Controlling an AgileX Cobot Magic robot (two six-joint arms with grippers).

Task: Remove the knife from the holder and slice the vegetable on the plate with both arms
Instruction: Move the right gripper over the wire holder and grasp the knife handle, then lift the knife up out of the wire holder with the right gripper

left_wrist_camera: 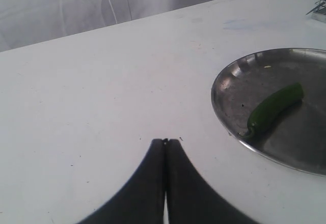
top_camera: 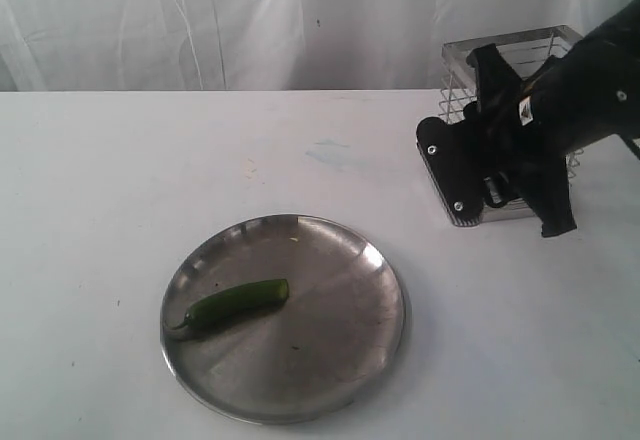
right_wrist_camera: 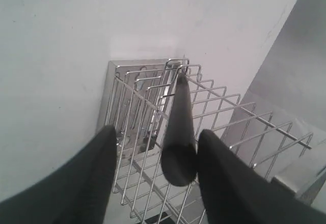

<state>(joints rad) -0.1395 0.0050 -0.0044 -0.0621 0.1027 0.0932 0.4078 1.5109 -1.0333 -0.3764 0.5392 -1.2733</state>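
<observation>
- The right gripper [right_wrist_camera: 158, 135] has its jaws spread wide on either side of the knife [right_wrist_camera: 179, 107], whose handle [right_wrist_camera: 178, 152] stands up between the two fingers; nothing is clamped yet
- The knife stands blade-down in the wire holder [top_camera: 455, 95], so the handle is the only part offered for a grasp; coming in from above looks like the way to lift it clear of the wires
- The handle sits closer to one finger than the other, and whether it touches that finger I cannot tell
- The left gripper [left_wrist_camera: 165, 142] is closed on nothing, well above the bare white table [top_camera: 100, 210] beside the steel plate [top_camera: 320, 350], probably waiting to steady the green chili [top_camera: 238, 303]
- The chili lies on its side on the plate, well apart from the holder
- Only the right wrist view shows the knife; in the exterior view the arm hides it
- Only the left wrist view shows the left gripper, which the exterior view leaves out
</observation>
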